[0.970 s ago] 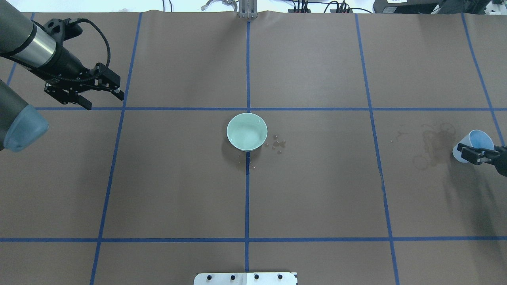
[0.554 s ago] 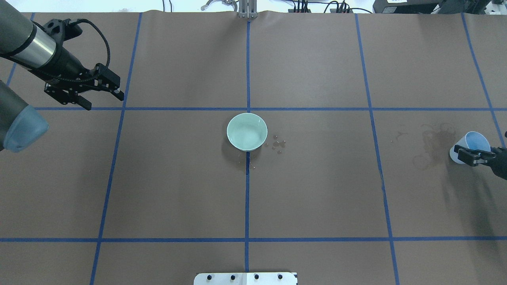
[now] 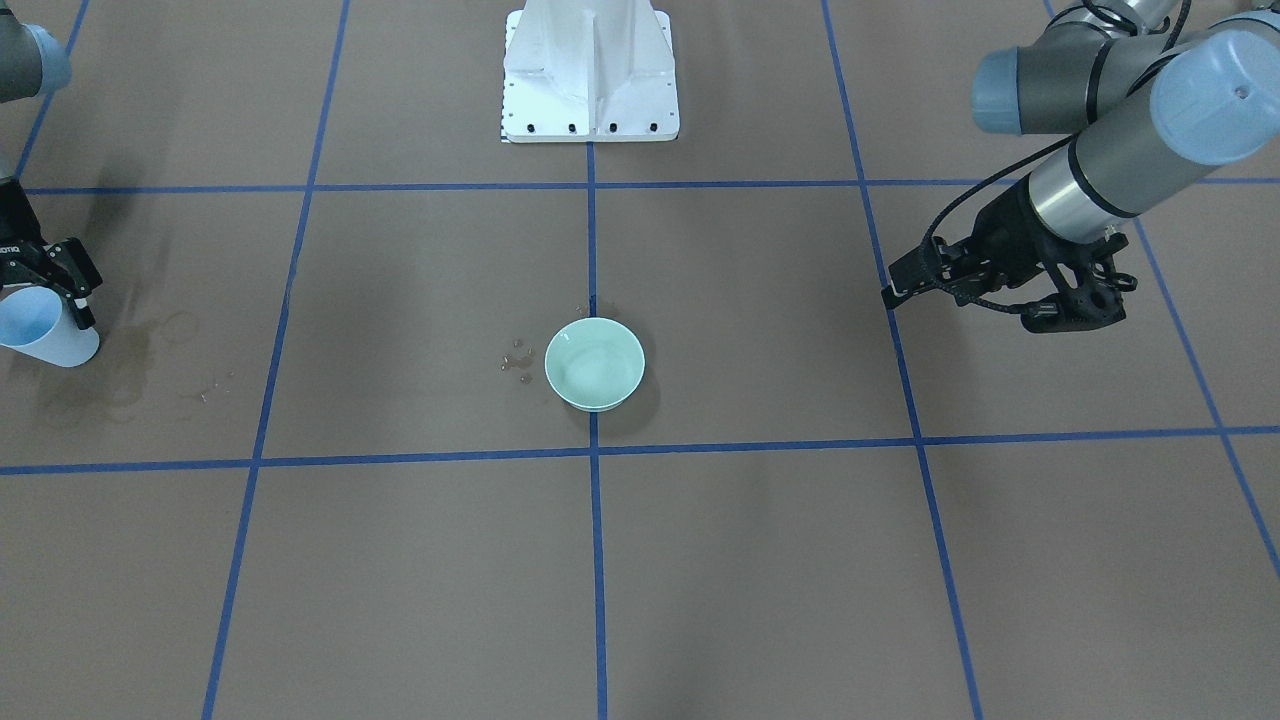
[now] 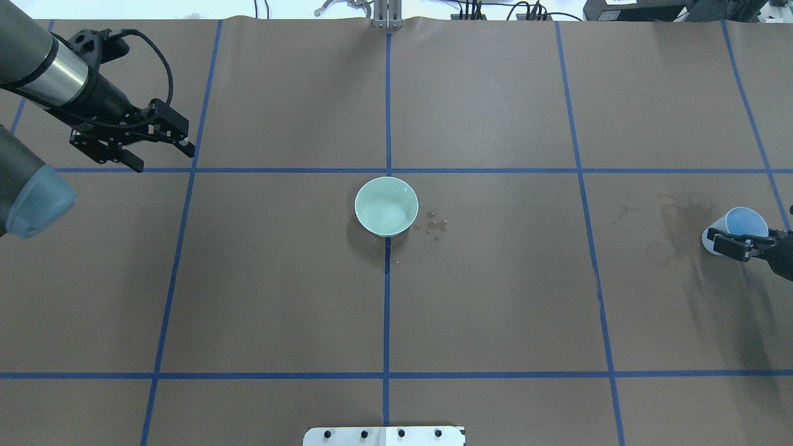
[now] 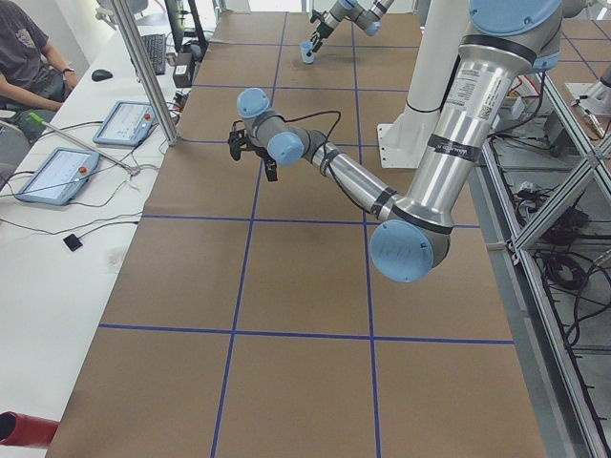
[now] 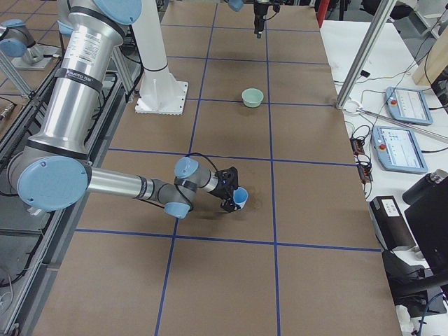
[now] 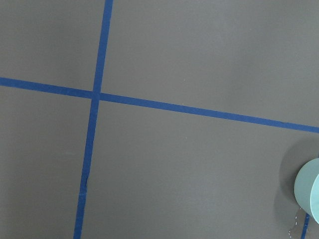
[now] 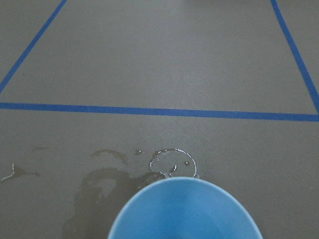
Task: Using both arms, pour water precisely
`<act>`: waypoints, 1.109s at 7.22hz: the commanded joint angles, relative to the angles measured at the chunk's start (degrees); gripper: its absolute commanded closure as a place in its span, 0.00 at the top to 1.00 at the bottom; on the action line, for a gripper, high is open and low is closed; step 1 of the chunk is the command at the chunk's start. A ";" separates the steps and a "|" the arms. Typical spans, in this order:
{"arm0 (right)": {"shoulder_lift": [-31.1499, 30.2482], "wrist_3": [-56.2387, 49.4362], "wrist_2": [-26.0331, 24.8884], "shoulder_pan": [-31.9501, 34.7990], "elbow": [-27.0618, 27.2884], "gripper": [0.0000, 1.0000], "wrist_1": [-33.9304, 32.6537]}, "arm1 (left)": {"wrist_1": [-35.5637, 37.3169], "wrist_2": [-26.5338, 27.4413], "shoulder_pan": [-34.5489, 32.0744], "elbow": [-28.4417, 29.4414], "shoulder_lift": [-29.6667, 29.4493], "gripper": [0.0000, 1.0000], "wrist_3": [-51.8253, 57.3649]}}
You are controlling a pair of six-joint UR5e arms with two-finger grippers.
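We log one pale-blue cup [image 4: 743, 220], tilted, between the right gripper's open fingers at the table's right edge. Water [image 4: 678, 217] lies puddled just left of it and dotted beside one green bowl [image 4: 386, 206]. The left gripper [image 4: 161, 157] is spread and empty.

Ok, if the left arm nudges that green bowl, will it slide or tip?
It would probably slide: the green bowl looks low and wide, so tipping seems unlikely. Its glossy surface suggests glazed ceramic, likely heavy for its size and breakable. The drops beside it suggest the paper is damp there, which may make it drag unevenly.
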 commanded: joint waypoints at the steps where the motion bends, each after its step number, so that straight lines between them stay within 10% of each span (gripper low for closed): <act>1: -0.62 -0.50 1.05 0.63 2.09 1.00 0.00 | 0.01 0.00 0.00 0.00 -0.02 0.99 -0.01; 6: 0.60 -5.95 22.18 18.35 2.28 1.00 -1.83 | -0.16 0.44 0.70 0.87 -2.20 0.99 -2.71; 8: 6.38 -13.19 30.90 26.09 2.37 1.00 -12.68 | -0.08 3.84 4.99 1.14 -5.36 0.99 -7.37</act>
